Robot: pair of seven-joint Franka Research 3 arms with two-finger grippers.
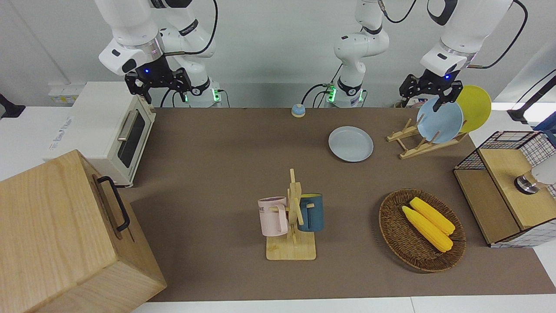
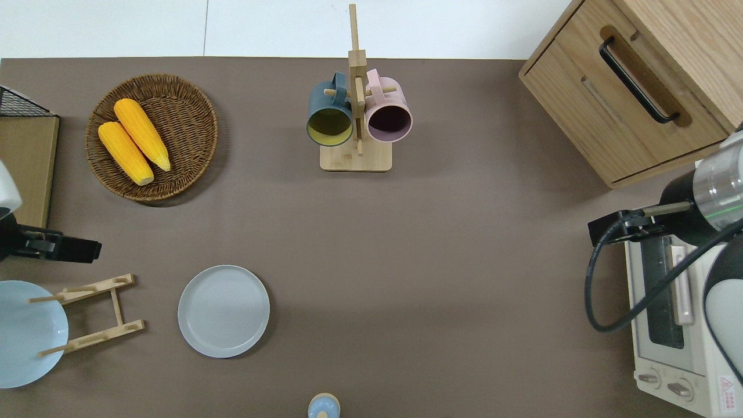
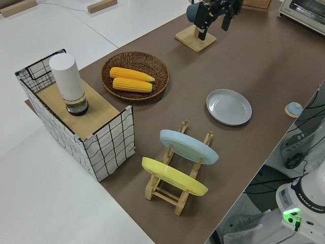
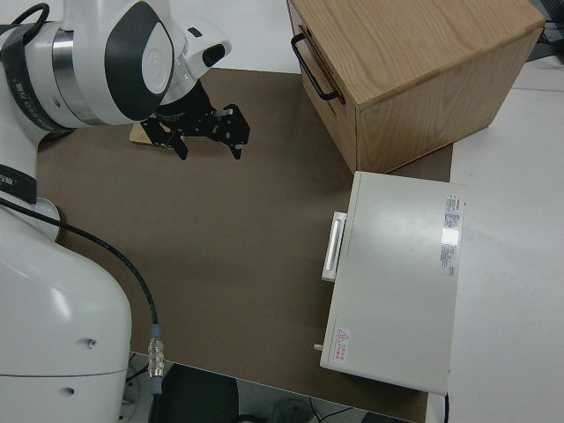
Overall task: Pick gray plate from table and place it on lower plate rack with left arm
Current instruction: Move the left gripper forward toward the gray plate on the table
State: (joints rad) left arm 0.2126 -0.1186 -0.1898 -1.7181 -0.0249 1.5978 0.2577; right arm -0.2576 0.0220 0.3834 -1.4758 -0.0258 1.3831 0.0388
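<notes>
The gray plate (image 1: 351,143) lies flat on the brown table (image 1: 217,174), beside the lower plate rack (image 1: 412,148) on the side toward the right arm's end; it also shows in the overhead view (image 2: 223,310) and the left side view (image 3: 229,107). The rack (image 2: 93,313) (image 3: 175,190) holds a light-blue plate (image 1: 439,120) and a yellow plate (image 1: 475,106) on edge. My left gripper (image 1: 428,98) (image 2: 58,248) (image 3: 213,25) is open and empty, up in the air over the table between the rack and the wire crate. My right arm is parked, its gripper (image 1: 158,89) (image 4: 209,145) open.
A mug stand (image 1: 291,217) with a pink and a blue mug stands mid-table. A wicker basket (image 1: 393,226) holds two corn cobs. A wire crate (image 1: 508,187), a toaster oven (image 1: 108,130), a wooden cabinet (image 1: 56,234) and a small blue bell (image 1: 298,110) stand around the edges.
</notes>
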